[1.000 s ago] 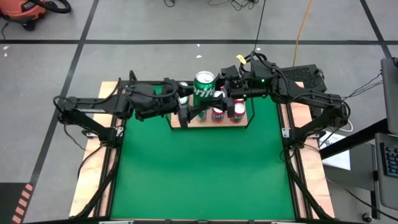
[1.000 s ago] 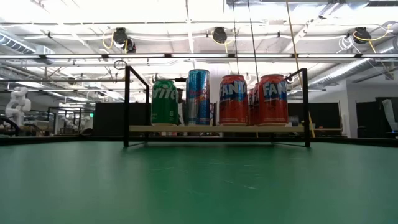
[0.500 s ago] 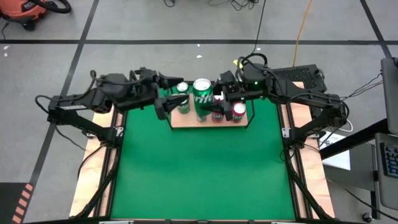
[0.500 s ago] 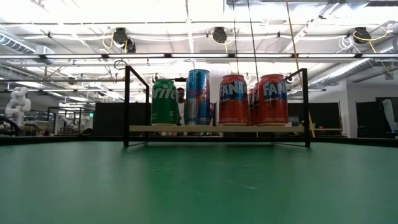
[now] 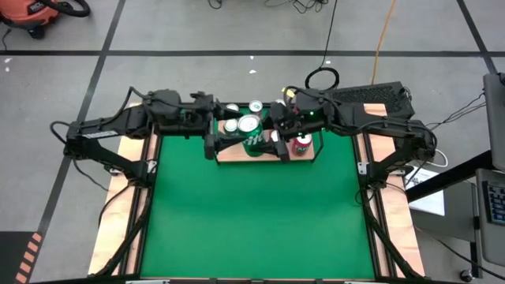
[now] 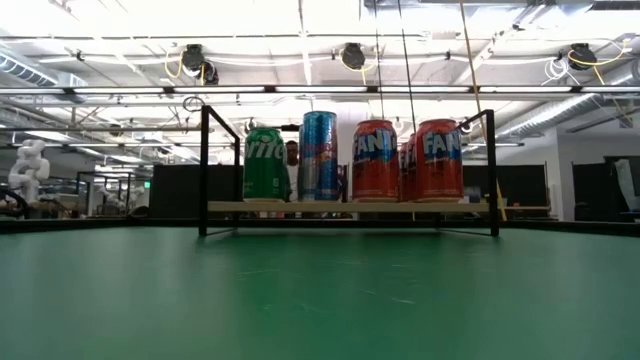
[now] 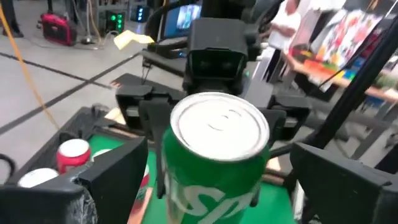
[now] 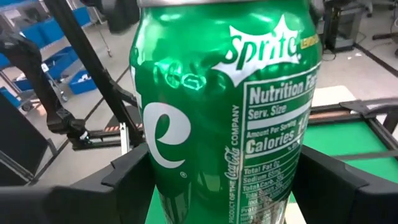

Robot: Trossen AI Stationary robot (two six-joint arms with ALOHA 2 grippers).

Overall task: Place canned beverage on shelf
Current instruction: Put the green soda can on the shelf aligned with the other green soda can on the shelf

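The right claw (image 8: 217, 186) pinched a green Sprite can (image 5: 251, 132), its two fingers (image 8: 134, 171) pressed against the can's sides. From above, that can hung upright over the shelf (image 5: 229, 155) at the far edge of the green table (image 5: 252, 213). The left claw (image 7: 211, 174) was spread wide, its fingers on either side of the same can without touching it. At table height, the shelf carried another green can (image 6: 265, 164), a tall blue can (image 6: 319, 156) and red Fanta cans (image 6: 437, 160) standing upright in a row inside the black rail (image 6: 204, 170). From above, one red can (image 5: 302, 143) stood just beside the held can.
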